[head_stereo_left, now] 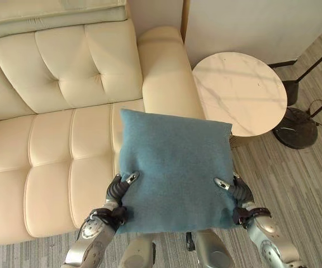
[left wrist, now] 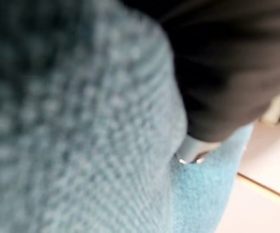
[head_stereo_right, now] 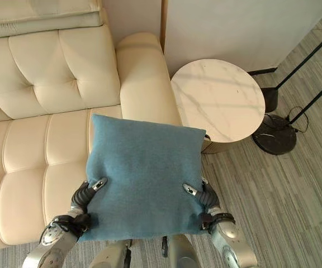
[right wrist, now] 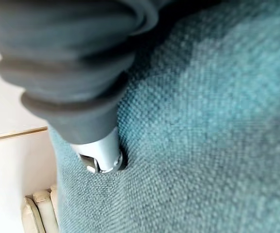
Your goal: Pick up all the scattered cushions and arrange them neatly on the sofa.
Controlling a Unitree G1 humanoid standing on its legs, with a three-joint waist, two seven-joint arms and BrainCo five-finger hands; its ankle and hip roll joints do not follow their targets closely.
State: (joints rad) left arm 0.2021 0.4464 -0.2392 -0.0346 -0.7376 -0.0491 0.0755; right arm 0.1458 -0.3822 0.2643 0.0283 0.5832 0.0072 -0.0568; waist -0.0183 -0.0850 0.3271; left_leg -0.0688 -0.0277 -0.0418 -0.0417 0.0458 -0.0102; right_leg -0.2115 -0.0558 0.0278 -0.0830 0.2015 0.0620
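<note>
Blue cushion pinched at both sides; left hand and right hand fingers clamped on it.

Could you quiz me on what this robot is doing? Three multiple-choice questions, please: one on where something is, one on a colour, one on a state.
1. The round table stands:
A. beside the sofa's armrest
B. on the sofa seat
C. behind the sofa

2. The cushion is:
A. red
B. blue
C. cream

3. The cushion is:
A. lying on the floor
B. held by both hands
C. leaning against the backrest

Answers:
1 A, it sits next to the cream sofa armrest.
2 B, its fabric is blue.
3 B, the left hand and right hand pinch its two sides.
</note>
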